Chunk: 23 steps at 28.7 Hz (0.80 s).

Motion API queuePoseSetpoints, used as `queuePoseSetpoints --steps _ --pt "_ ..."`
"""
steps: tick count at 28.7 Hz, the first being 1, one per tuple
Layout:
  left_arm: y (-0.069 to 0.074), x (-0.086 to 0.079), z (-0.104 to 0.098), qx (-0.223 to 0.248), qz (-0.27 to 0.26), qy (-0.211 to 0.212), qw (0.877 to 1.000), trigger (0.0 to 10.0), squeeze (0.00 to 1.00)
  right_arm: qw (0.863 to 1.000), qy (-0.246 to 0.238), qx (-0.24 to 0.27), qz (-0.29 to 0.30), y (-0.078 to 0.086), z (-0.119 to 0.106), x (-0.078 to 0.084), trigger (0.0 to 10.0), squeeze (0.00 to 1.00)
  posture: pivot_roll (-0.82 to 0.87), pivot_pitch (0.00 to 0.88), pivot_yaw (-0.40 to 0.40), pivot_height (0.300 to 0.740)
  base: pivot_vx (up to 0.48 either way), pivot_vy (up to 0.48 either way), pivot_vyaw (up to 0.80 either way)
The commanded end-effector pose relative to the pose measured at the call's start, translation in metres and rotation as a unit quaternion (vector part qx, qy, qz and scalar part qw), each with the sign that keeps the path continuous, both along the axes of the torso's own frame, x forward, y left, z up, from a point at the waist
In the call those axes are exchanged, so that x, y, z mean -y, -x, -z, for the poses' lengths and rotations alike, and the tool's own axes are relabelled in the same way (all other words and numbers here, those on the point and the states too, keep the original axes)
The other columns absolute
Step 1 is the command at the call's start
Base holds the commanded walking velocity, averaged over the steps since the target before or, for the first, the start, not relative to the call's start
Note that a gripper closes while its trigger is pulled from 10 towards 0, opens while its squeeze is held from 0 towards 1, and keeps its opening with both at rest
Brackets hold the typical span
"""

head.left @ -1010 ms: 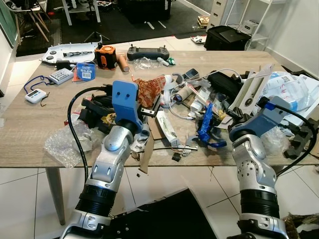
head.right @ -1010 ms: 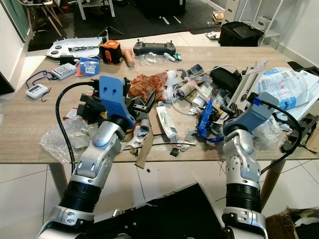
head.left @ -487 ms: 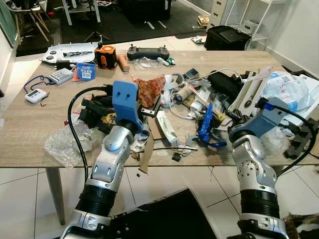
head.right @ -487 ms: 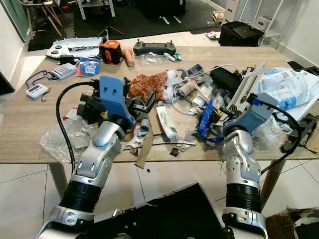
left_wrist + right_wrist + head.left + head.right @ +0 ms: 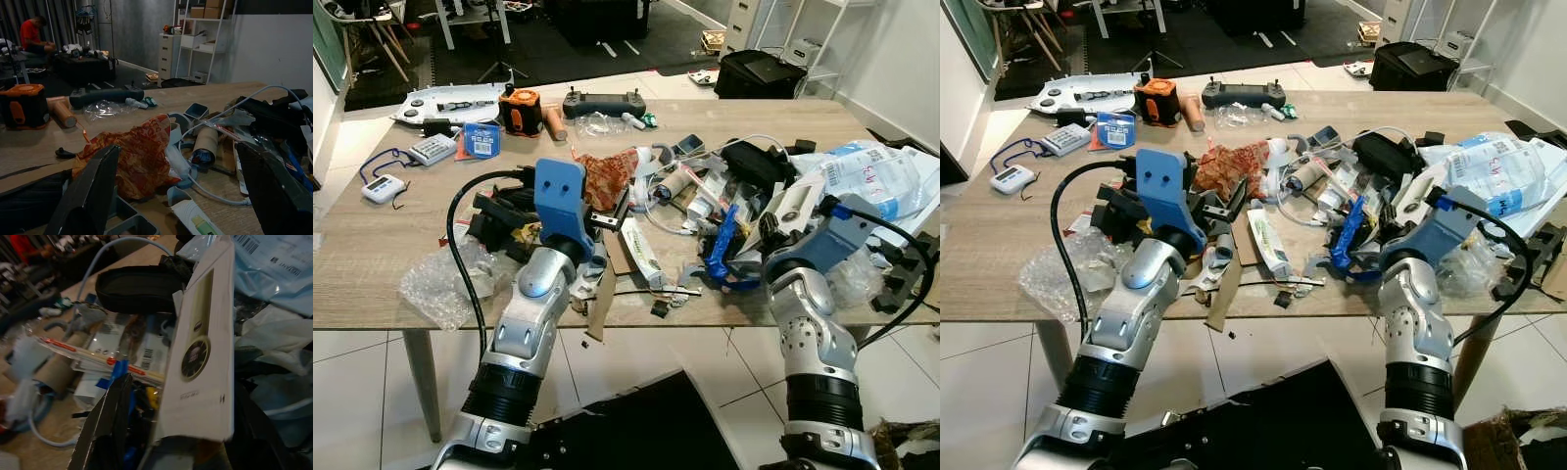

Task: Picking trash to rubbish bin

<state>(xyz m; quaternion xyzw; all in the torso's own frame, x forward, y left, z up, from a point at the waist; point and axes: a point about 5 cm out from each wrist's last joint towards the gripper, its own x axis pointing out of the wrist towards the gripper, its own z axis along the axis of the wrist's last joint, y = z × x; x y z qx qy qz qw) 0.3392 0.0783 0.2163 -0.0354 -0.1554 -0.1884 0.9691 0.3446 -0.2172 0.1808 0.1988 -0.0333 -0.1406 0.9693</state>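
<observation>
Mixed trash is heaped on the right half of a wooden table [image 5: 372, 245]. My right gripper [image 5: 181, 440] reaches into the pile near the front edge, open around a flat white carton [image 5: 200, 347] with a round emblem. That carton [image 5: 798, 201] leans low across the pile. A blue plastic strip [image 5: 720, 245] lies just left of the gripper. My left gripper [image 5: 181, 196] hovers open over the table's middle, facing a crumpled orange-red wrapper [image 5: 137, 156] and a cardboard tube [image 5: 205, 142]. Nothing is between its fingers.
A clear crumpled bag [image 5: 445, 279] lies at the front left. A controller [image 5: 604, 103] and an orange-black device [image 5: 521, 111] sit at the back. A big clear bag [image 5: 881, 176] covers the right end. A person in red [image 5: 34, 36] sits far behind.
The white carton stood steeply upright before; now it has tipped down low toward my right gripper. The left arm has not moved.
</observation>
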Motion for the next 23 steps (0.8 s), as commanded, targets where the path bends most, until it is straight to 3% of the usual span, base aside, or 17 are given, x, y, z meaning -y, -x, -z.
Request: queuePoseSetpoints --steps 1,2,5,7,9,10,11,14,17,18,20,23 --pt "0.001 0.001 0.005 -0.008 0.002 -0.01 1.0 10.0 0.0 0.999 0.035 -0.03 -0.004 0.002 0.005 0.0 10.0 0.0 0.01 0.13 0.027 0.74 0.0 0.0 0.0" --pt "0.001 0.001 0.005 -0.008 0.002 -0.01 1.0 10.0 0.0 0.999 0.035 -0.03 -0.004 0.002 0.005 0.0 10.0 0.0 0.01 0.13 0.027 0.74 0.0 0.0 0.0" --pt "0.001 0.001 0.005 -0.007 0.003 -0.012 1.0 10.0 0.0 0.988 0.121 -0.09 -0.046 0.002 0.01 -0.003 10.0 0.0 0.01 0.13 0.027 0.74 0.0 0.0 0.0" --pt "0.001 0.001 0.005 -0.007 0.002 -0.012 1.0 10.0 0.0 0.981 0.146 -0.112 -0.065 0.002 0.013 -0.004 10.0 0.0 0.01 0.13 0.027 0.74 0.0 0.0 0.0" --pt "0.001 0.001 0.006 -0.007 0.004 -0.014 1.0 10.0 0.0 0.945 0.254 -0.176 -0.105 0.007 0.018 0.004 10.0 0.0 0.01 0.13 0.027 0.74 0.0 0.0 0.0" --pt "0.001 0.001 0.006 -0.007 0.004 -0.014 1.0 10.0 0.0 0.945 0.254 -0.176 -0.105 0.007 0.018 0.004 10.0 0.0 0.01 0.13 0.027 0.74 0.0 0.0 0.0" --pt "0.002 0.001 0.006 -0.008 0.006 -0.015 1.0 10.0 0.0 0.919 0.312 -0.213 -0.11 0.012 0.018 0.016 10.0 0.0 0.01 0.13 0.027 0.74 0.0 0.0 0.0" --pt "0.001 0.002 0.006 -0.008 0.006 -0.015 1.0 10.0 0.0 0.909 0.342 -0.217 -0.098 0.013 0.01 0.026 10.0 0.0 0.01 0.131 0.028 0.74 0.0 0.0 0.0" --pt "0.001 0.003 0.005 -0.007 0.008 -0.014 1.0 10.0 0.0 0.903 0.364 -0.21 -0.088 0.014 -0.001 0.032 10.0 0.0 0.01 0.131 0.028 0.74 0.0 0.0 0.0" --pt "0.001 0.004 0.005 -0.007 0.008 -0.014 1.0 10.0 0.0 0.907 0.366 -0.195 -0.07 0.012 -0.012 0.035 10.0 0.0 0.01 0.131 0.028 0.74 0.0 0.0 0.0" --pt "0.001 0.004 0.005 -0.007 0.008 -0.013 1.0 10.0 0.0 0.91 0.362 -0.189 -0.066 0.012 -0.015 0.036 10.0 0.0 0.01 0.131 0.028 0.74 0.0 0.0 0.0" --pt "0.001 0.003 0.005 -0.007 0.009 -0.015 1.0 10.0 0.0 0.925 0.33 -0.174 -0.066 0.009 -0.021 0.034 10.0 0.0 0.01 0.131 0.028 0.74 0.0 0.0 0.0"
